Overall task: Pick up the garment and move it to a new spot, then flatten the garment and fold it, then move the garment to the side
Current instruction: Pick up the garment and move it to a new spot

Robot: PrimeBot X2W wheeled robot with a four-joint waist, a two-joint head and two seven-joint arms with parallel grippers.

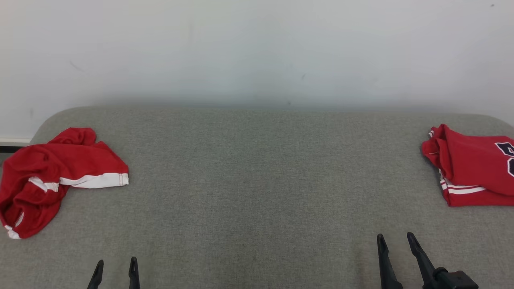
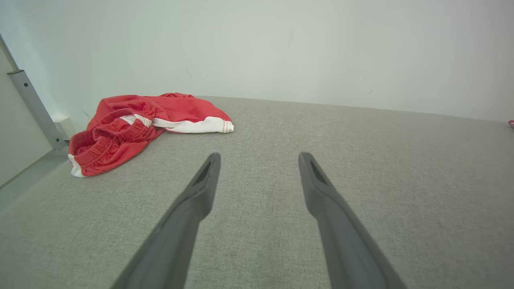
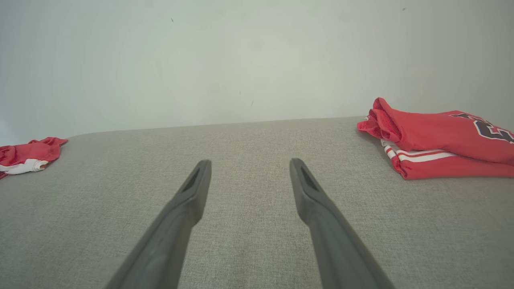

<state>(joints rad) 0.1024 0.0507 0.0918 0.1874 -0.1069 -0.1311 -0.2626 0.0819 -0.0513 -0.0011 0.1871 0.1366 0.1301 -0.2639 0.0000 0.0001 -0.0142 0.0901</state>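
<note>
A: The red garment (image 1: 60,176)?
B: Crumpled at mid-left of the frame, on the grey worktop (image 1: 257,180), well apart from the folded red jersey (image 1: 470,168) at far right.
A: And the left end effector (image 1: 117,261), the right end effector (image 1: 394,235)?
B: Both released, fingers spread, empty, along the lower edge.

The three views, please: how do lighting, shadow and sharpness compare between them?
Head view: even, soft light, a faint shadow band where the grey surface meets the wall, no glare. Left wrist view: wide-angle stretch, crumpled garment sharp. Right wrist view: folded garment clear, wall slightly washed out.
</note>
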